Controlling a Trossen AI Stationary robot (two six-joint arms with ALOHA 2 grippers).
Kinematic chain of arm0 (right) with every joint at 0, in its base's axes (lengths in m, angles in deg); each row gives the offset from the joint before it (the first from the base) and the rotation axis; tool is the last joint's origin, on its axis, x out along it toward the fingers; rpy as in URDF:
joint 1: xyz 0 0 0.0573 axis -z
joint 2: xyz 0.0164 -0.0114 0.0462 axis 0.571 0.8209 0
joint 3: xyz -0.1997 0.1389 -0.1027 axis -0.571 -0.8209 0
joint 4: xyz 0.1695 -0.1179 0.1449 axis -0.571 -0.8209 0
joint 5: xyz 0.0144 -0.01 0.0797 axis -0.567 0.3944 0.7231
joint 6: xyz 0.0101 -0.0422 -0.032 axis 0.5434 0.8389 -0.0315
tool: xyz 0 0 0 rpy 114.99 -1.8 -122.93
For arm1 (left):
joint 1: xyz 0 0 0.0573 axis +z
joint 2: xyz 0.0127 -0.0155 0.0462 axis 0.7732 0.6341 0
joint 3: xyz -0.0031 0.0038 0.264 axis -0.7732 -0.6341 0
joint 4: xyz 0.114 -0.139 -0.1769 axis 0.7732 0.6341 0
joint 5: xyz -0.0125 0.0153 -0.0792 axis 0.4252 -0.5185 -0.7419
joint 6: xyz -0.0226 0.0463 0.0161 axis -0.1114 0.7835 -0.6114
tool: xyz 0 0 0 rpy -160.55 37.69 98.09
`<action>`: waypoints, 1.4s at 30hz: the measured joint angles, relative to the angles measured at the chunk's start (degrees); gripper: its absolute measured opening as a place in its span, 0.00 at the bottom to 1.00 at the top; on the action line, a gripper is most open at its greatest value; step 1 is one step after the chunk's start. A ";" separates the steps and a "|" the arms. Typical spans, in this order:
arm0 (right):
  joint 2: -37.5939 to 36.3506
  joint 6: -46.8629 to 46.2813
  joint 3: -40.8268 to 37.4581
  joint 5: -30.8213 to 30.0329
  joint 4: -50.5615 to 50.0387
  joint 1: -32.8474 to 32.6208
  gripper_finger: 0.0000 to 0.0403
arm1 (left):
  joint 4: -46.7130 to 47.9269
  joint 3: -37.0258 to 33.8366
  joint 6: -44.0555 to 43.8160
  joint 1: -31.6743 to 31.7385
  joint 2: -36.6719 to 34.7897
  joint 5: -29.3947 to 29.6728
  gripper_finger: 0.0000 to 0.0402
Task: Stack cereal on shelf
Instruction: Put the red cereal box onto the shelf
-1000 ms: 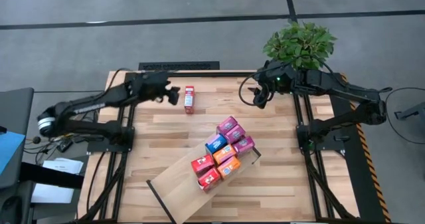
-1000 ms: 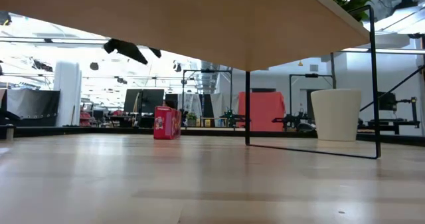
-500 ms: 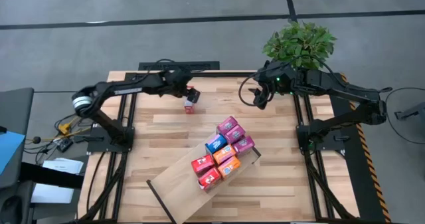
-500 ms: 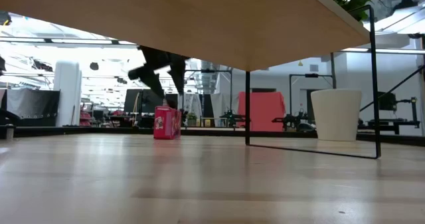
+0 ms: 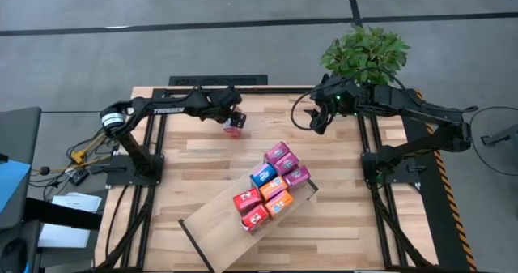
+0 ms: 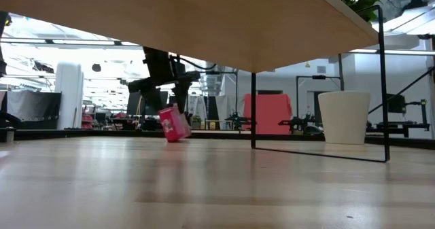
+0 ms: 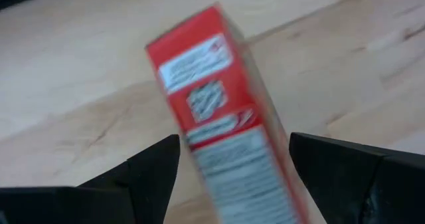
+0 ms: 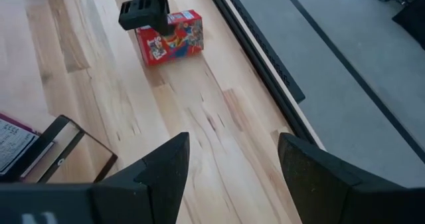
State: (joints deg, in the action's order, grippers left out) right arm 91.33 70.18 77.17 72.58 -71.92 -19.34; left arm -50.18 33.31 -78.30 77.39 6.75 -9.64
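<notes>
Red cereal box at the far side of the planked tabletop, apart from the rest, tilted off upright in the low view with one lower edge on the wood. Flanked by the left gripper, fingers spread wide to either side of the box in the left wrist view; contact between pads and cardboard not possible to judge (box blurred there). Seen from the right wrist as well: the same box on the boards with the left gripper right at it.

Pale wood shelf set diagonally across the near middle of the table, thin black frame at its edges. Clustered on its far end, the other boxes: two magenta-pink ones at the far end, another magenta one at the right edge, a blue one, orange ones in the middle, red ones nearest the bare part of the board. All packed close, touching or just beside one another.

Right gripper waiting over the far right corner of the table, just beside the potted plant, well apart from box and shelf. Fingers held wide apart, nothing between them, only bare boards below.

White pot visible under the shelf board in the low view.
</notes>
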 joint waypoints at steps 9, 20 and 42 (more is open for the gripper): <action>0.00 0.02 0.00 0.04 -0.18 -0.02 0.63 | -0.83 -0.04 -0.38 0.16 0.04 1.07 0.68; 0.00 0.02 0.00 0.02 -0.17 -0.02 0.63 | -1.53 -0.71 0.49 -0.38 0.17 1.15 0.67; 0.02 1.31 0.00 0.40 -0.06 -2.44 0.63 | -4.53 -0.04 7.89 -1.64 1.08 -6.27 0.26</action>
State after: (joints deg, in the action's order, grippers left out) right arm 91.35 71.49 77.17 72.98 -71.97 -21.78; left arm -54.71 33.27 -70.41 75.75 7.83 -15.91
